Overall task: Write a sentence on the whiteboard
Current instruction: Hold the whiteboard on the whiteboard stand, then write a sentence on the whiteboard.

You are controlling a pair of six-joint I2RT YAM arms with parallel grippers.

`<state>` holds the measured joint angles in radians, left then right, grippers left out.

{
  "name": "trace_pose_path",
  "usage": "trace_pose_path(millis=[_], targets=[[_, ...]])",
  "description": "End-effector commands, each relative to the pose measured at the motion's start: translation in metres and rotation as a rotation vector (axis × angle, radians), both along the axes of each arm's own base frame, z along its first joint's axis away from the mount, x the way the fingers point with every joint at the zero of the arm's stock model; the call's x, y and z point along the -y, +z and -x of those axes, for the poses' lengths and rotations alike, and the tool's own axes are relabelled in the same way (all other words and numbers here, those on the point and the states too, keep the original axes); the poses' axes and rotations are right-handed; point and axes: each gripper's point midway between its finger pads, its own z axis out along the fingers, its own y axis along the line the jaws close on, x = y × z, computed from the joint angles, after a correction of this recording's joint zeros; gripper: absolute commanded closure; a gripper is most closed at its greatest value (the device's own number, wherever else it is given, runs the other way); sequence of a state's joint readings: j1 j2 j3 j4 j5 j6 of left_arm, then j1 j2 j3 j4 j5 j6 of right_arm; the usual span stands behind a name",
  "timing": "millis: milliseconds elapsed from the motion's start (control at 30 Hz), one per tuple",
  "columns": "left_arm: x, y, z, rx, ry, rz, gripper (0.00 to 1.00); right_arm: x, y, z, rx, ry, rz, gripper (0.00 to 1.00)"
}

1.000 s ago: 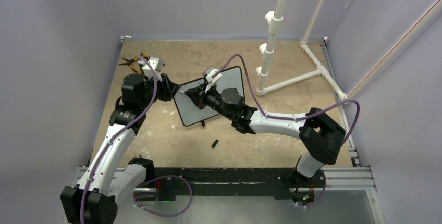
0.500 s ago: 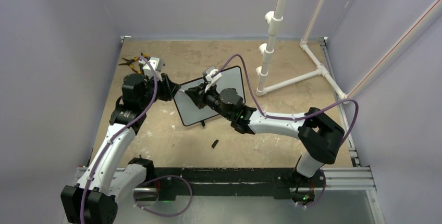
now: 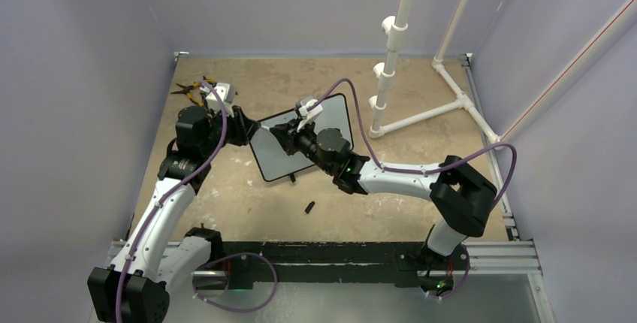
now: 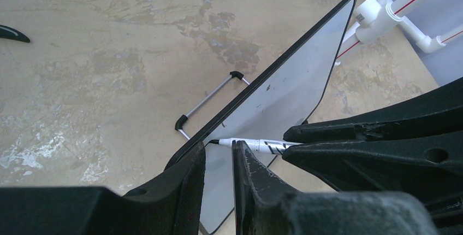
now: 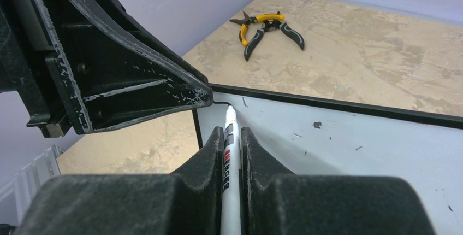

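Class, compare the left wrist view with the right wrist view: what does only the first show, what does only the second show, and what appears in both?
Only the left wrist view: a wire stand and the white pipe frame. Only the right wrist view: the yellow-handled pliers shown whole, and the purple wall. Both: the whiteboard, the marker clamped in the right claw with its tip near the board's corner, and the left claw at that same corner.

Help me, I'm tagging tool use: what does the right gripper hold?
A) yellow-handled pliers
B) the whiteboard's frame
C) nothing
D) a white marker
D: the right wrist view shows the right gripper shut on the marker, its tip at a corner of the whiteboard.
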<state>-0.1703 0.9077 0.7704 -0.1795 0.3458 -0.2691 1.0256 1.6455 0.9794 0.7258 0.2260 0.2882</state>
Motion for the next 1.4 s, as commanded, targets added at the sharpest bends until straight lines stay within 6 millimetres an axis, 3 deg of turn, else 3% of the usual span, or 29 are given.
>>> trace_pose_path(millis=[0,233,400,600,767,1367], targets=[[-0.002,0.010,-0.002,0.044,0.007,0.003,0.77,0.015,0.020,-0.005,0.020,-0.067,-0.042,1.00],[-0.022,0.010,-0.005,0.043,0.127,-0.023,0.67,0.015,0.025,-0.002,0.029,-0.054,-0.053,1.00],[-0.018,0.003,-0.007,0.009,0.115,-0.009,0.60,0.014,0.038,0.013,0.075,0.027,-0.080,1.00],[-0.007,-0.005,-0.008,-0.027,0.062,0.008,0.60,0.008,0.047,0.022,0.112,0.078,-0.091,1.00],[-0.006,-0.005,-0.008,-0.025,0.057,0.009,0.63,0.002,0.040,0.019,0.100,0.082,-0.072,1.00],[-0.011,-0.006,-0.009,-0.023,0.080,-0.005,0.76,0.007,0.029,0.009,0.067,0.019,-0.060,1.00]])
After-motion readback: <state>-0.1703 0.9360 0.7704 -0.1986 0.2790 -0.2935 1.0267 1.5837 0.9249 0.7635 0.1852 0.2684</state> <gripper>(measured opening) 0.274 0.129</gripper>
